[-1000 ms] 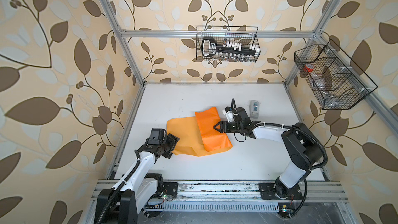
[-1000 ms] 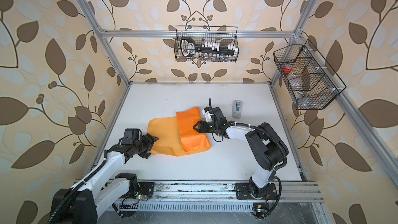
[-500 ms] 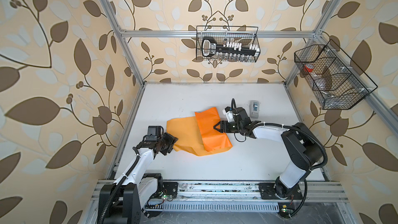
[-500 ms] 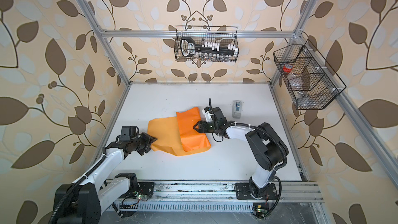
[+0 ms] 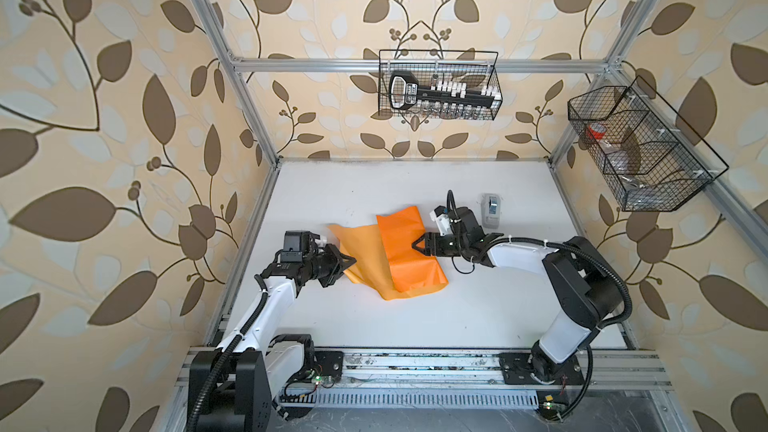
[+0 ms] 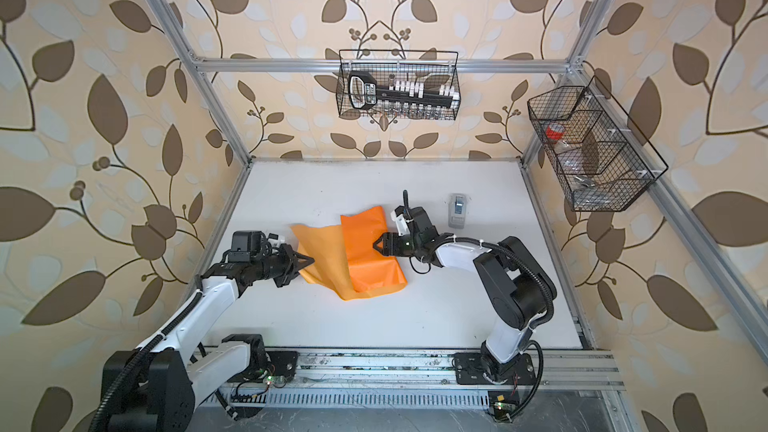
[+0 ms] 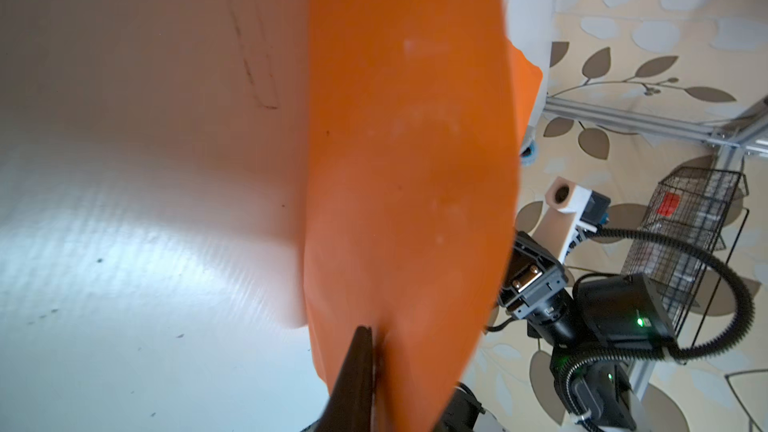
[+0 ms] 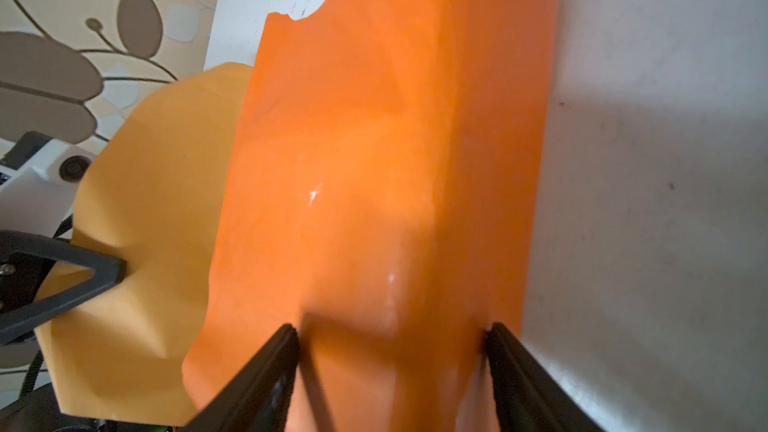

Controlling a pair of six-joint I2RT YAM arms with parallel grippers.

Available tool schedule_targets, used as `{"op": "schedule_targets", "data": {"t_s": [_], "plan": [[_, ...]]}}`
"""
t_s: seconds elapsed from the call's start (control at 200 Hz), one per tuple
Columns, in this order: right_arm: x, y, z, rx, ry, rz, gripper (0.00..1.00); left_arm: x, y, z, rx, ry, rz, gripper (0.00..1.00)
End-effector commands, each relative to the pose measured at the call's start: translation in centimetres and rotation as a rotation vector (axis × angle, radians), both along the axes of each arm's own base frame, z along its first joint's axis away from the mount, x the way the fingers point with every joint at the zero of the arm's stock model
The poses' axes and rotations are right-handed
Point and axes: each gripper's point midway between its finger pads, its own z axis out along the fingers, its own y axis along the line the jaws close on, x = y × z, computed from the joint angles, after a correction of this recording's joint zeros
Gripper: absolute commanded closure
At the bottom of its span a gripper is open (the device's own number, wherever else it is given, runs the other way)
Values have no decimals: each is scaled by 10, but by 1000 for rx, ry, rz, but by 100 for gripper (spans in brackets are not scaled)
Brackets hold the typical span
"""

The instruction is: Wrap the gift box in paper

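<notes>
Left gripper (image 5: 352,262): just pinched shut on paper (image 5: 401,259) edge. Right gripper (image 5: 417,244): wide, clamping paper-covered box. 2nd flap likely ready for folding.

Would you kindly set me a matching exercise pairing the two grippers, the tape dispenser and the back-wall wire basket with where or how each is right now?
Things:
1. left gripper
2. right gripper
3. tape dispenser
4. wire basket

States:
A. hangs on the back wall
B. shut on the paler edge of the paper
C. stands on the table, beyond the right arm's wrist
D. jaws wide, pressing both sides of the paper's darker folded part

Pairs: 1-B, 2-D, 3-C, 4-A.
</notes>
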Motion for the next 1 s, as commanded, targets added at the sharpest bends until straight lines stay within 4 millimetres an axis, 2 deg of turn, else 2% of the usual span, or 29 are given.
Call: {"op": "schedule_targets", "data": {"t_s": [0.0, 0.25, 0.535, 0.96, 0.995], "plan": [[-19, -21, -43, -141, 124, -48, 28, -2, -23, 31, -50, -112, -135, 88], [-23, -17, -49, -160, 134, -46, 27, 2, -64, 54, -19, -193, -303, 89], [-24, -15, -49, -168, 131, -51, 27, 18, -89, 65, 8, -199, -365, 89], [-32, -4, -51, -171, 130, -32, 28, 31, -141, 58, 26, -167, -514, 91], [-33, -3, -51, -172, 129, -30, 28, 33, -145, 47, 34, -138, -524, 91]]}}
